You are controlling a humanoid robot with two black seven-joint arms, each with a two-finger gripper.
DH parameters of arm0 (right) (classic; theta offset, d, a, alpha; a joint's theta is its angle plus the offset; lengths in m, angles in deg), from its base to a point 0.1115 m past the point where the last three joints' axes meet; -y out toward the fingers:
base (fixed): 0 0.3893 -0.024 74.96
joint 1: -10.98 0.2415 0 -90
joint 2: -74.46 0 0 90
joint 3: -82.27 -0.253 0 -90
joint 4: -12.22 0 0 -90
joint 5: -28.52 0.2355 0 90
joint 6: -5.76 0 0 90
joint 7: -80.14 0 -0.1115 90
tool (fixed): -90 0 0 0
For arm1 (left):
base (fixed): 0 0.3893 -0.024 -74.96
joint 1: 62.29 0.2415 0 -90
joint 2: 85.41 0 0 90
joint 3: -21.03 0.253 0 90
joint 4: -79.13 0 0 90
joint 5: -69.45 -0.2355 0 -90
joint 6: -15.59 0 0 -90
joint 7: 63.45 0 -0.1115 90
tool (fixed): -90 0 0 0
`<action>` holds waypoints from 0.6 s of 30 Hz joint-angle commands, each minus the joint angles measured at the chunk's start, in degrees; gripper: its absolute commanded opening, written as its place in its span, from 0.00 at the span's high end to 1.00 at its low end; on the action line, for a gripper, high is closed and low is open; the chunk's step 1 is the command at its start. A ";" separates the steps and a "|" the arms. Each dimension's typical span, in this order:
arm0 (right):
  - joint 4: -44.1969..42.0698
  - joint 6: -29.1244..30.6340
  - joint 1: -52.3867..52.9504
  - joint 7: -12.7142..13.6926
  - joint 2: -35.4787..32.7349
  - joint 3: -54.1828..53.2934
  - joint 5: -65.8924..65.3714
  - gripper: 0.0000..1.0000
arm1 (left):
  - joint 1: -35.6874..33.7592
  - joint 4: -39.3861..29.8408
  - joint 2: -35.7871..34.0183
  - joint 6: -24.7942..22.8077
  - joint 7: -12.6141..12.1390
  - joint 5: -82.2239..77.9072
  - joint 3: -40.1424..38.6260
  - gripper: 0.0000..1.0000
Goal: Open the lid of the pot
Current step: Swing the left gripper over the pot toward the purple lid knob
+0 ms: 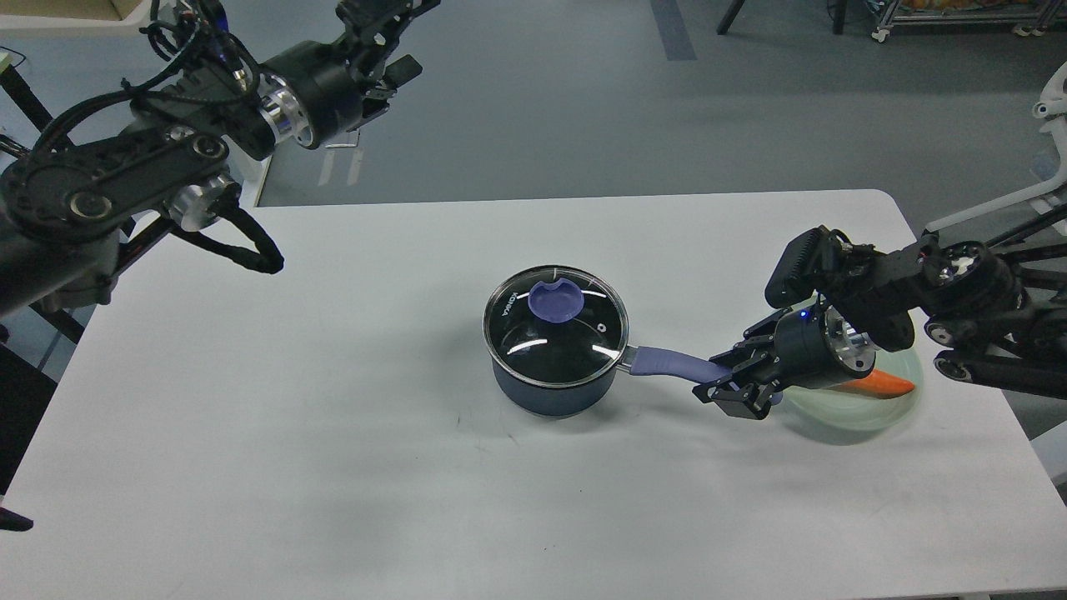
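Note:
A dark blue pot (550, 392) with a glass lid (557, 329) stands mid-table; the lid has a purple knob (556, 300) and sits on the pot. The pot's purple handle (667, 362) points right. My right gripper (735, 382) is at the handle's far end, with its fingers closed around the tip. My left gripper (390, 37) is raised high beyond the table's far left edge, well away from the pot. Its fingers are spread and empty, and partly cut off by the top of the view.
A pale green plate (867, 408) with a carrot (884, 385) lies right of the pot, partly under my right wrist. The white table (333, 433) ends close behind the plate on the right. A table leg and floor lie beyond the far edge.

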State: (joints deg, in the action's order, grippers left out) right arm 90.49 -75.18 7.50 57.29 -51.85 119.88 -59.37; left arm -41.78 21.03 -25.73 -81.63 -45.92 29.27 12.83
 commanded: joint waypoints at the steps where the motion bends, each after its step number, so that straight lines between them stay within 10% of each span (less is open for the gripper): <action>1: -0.05 0.00 0.23 0.00 0.01 0.01 0.00 0.62 | 0.32 -5.78 0.01 1.16 0.04 -12.87 -0.06 0.01; 18: -0.13 0.26 0.93 -0.09 1.15 -0.08 0.79 0.66 | 0.50 -8.97 0.44 10.91 -0.22 -57.63 13.03 0.01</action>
State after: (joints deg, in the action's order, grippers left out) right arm 90.17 -74.93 8.45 57.34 -50.77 119.97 -59.13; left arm -41.20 11.51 -25.40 -72.54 -46.00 -26.78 23.87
